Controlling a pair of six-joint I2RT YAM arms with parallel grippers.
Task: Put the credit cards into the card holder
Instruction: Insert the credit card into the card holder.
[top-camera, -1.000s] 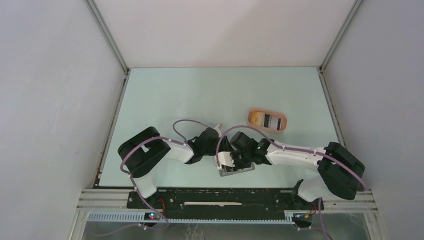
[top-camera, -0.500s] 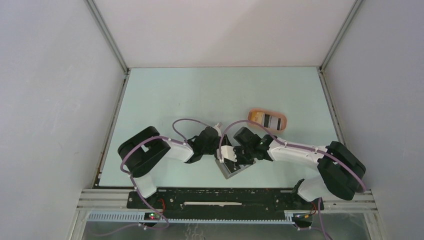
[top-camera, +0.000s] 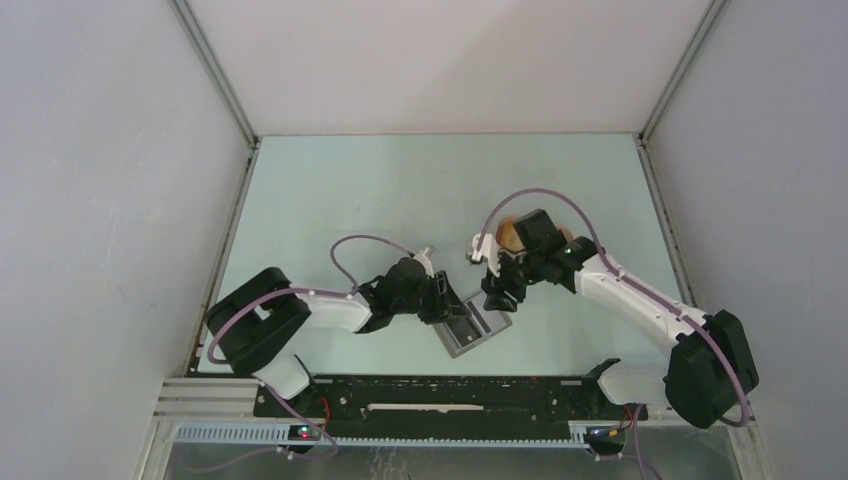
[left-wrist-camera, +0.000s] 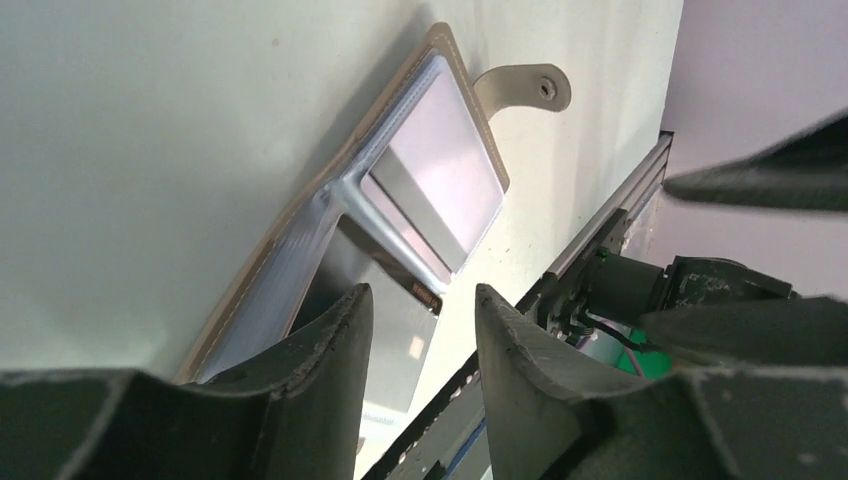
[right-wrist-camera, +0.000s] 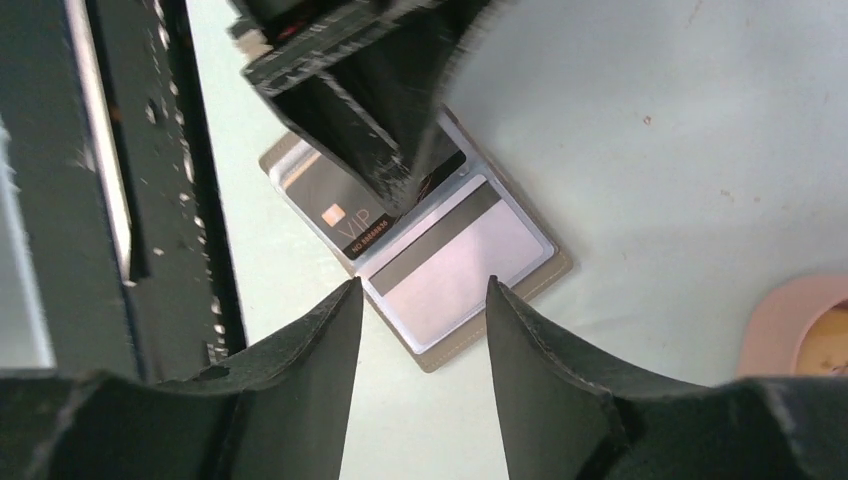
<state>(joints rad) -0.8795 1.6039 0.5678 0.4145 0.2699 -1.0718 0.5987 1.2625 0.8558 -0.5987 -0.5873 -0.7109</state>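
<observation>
The pale green table (top-camera: 400, 190) is sitting inside a bare white booth, plain walls (top-camera: 450, 60) closing it in on three sides and metal rails running up the far corners. A black bar (top-camera: 450, 395) is carrying both arm bases along the near edge.

The holder (top-camera: 470, 333) is lying open and flat close to the near edge, about midway along it and skewed to that edge, its snap tab (left-wrist-camera: 525, 88) sticking out onto bare table. A dark card (right-wrist-camera: 330, 215) marked VIP is sitting in one half, and a pale card (right-wrist-camera: 455, 265) with a dark stripe is lying in the other.

The left gripper (left-wrist-camera: 420, 305) is hanging low over the dark card's half with its jaws partly apart and gripping nothing; I cannot tell whether its tips are touching the card. The right gripper (right-wrist-camera: 418, 290) is hovering higher, above the holder's far side, jaws standing apart and empty.

The peach tray (right-wrist-camera: 790, 325) is resting further back towards the right edge, well apart from the holder, with something orange-yellow (right-wrist-camera: 830, 345) showing inside it. The right arm is hiding most of the tray from above.
</observation>
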